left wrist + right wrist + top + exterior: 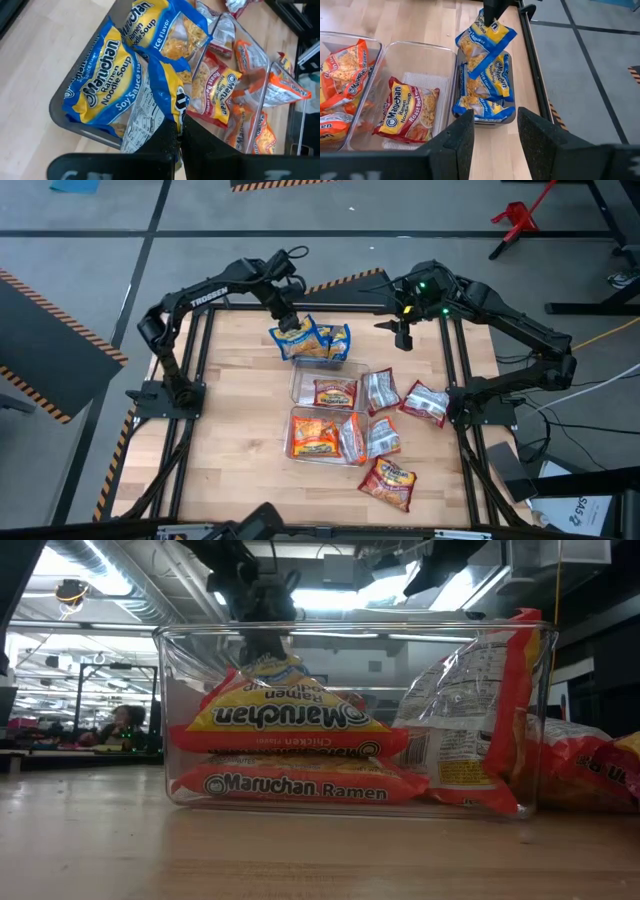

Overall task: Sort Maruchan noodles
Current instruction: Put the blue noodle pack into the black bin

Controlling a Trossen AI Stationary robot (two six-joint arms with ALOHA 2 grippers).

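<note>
The left gripper [287,317] hangs over the far bin [492,120] at the back of the wooden table [240,400], its jaws clamped on the edge of a blue-and-yellow packet [167,97] that dangles above the bin; 2 more blue-and-yellow packets [100,85] lie in that bin beneath it, seen from the left wrist; the right gripper [402,332] hovers over the table's back right part, near the bins, jaws apart and holding nothing, as the right wrist view shows.

3 bins sit in a row down the middle of the table; the middle bin [300,385] holds a red Roast Beef packet [335,392]; the near bin [292,442] holds orange chicken packets [314,436], stacked flat in the low view, with a red-and-silver packet [465,720] standing on edge at the bin's right end.

Loose packets lie on the table to the right of the bins: 1 red-and-silver packet [380,390] just beside the middle bin, another [425,402] farther right, 1 [382,437] beside the near bin, and a red packet [388,482] nearest the front edge.
</note>
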